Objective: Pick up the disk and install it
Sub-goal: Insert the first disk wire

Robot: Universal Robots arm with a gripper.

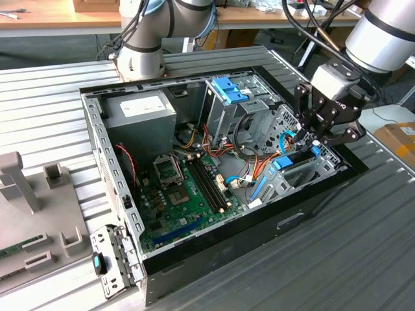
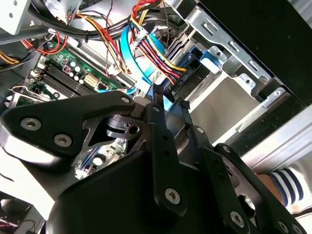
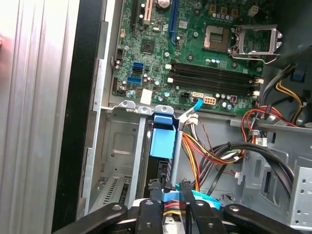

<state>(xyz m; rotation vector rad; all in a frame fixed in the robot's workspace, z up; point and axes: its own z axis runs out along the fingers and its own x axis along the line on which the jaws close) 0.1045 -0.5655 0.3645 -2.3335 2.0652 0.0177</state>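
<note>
The blue-framed, silver-grey metal disk [image 3: 162, 139] stands on edge in the grey metal bay [image 3: 122, 146] of the open black computer case [image 1: 214, 259]. The jaws, nearly closed, are near its end.

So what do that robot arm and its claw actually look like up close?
The arm is built from thick, rounded silver-grey tubes joined by bulky cylindrical joints. Black cables loop along it toward the wrist, where a small pale box sits. The gripper is matt black metal. In the second wrist view, its flat, angular linkage bars are pinned together with round silver bolts.
</note>
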